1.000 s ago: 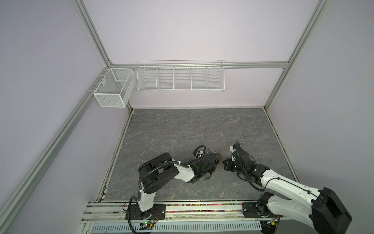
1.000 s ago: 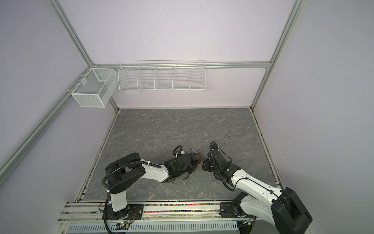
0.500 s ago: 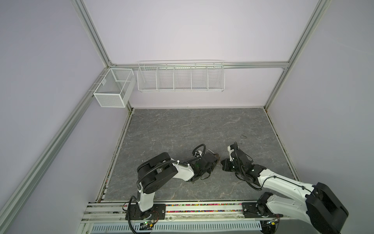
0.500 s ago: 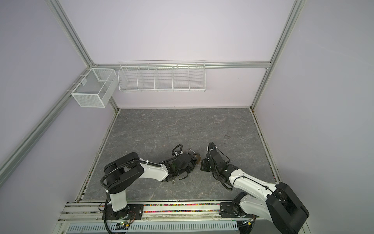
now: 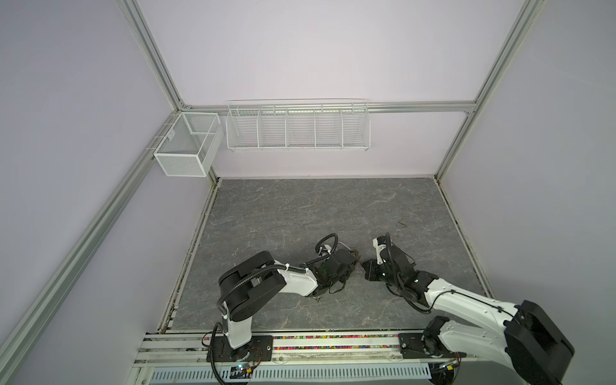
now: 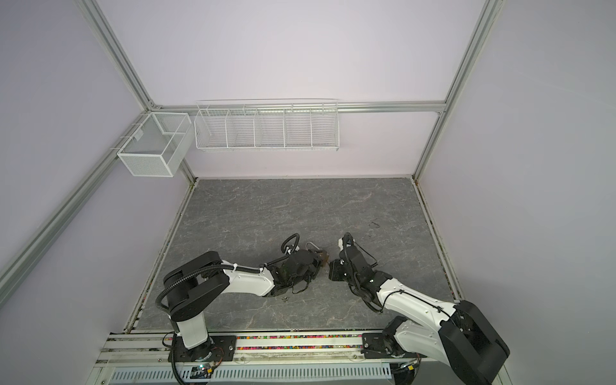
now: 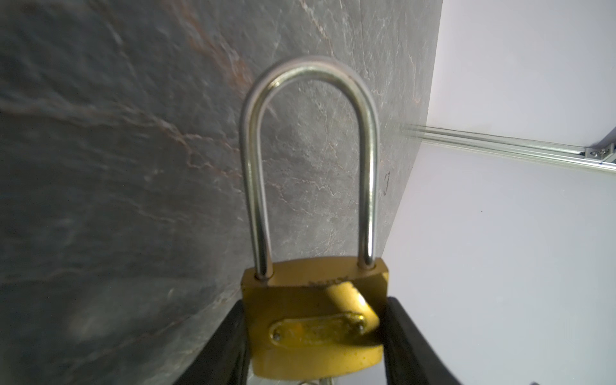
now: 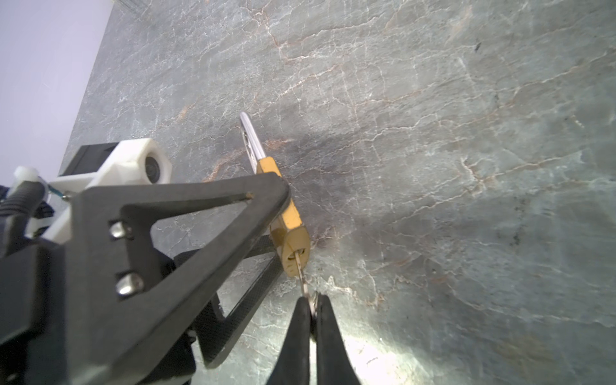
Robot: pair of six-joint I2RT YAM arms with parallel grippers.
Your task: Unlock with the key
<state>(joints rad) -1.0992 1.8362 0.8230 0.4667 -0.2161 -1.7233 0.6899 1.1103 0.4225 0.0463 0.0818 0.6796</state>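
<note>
The padlock is held in the near half of the table, close to its middle, between the two arms; it appears to be lifted clear of the surface. The left gripper clamps the brass body by its two narrow sides, its jaws about half apart and filled by the lock. The right gripper is pinched fully together on the head of the key. The key's blade enters the bottom end of the lock, with a short stretch showing outside. Both legs of the shackle sit in the body, so the lock is not yet open. The step in hand looks like seating the key and turning it. To do it well, the right arm should keep the blade in line with the lock's long axis and press it home before any twist. It should then roll the wrist about the key's own axis rather than swing sideways, which could bend or jam the blade. The head is caught only at the fingertips, so it may slip under torque. The left gripper must hold firm against that twist, since the smooth brass sides could turn in its grip.
</note>
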